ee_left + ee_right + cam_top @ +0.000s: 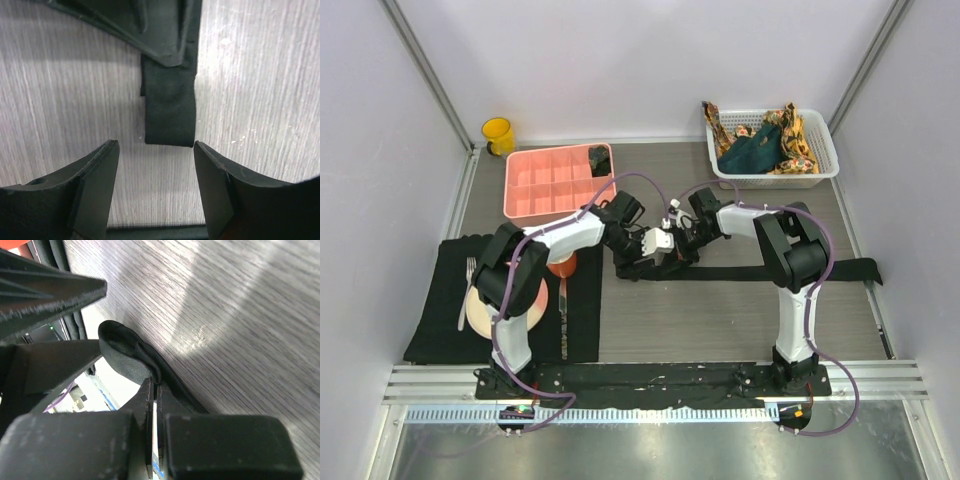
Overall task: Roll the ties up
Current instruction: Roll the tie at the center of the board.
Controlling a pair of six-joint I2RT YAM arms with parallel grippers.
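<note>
A plain black tie lies stretched across the table from the centre to the right. Its narrow end is folded over. My right gripper is shut on the folded black fabric, which bulges out just past its tips. My left gripper is open and empty, its fingers either side of and just short of the folded end. A dark teal tie and orange-yellow patterned ties lie in the white basket.
A pink compartment tray holds a dark roll at its back right. A yellow cup stands at the back left. A black mat carries a plate, fork and knife.
</note>
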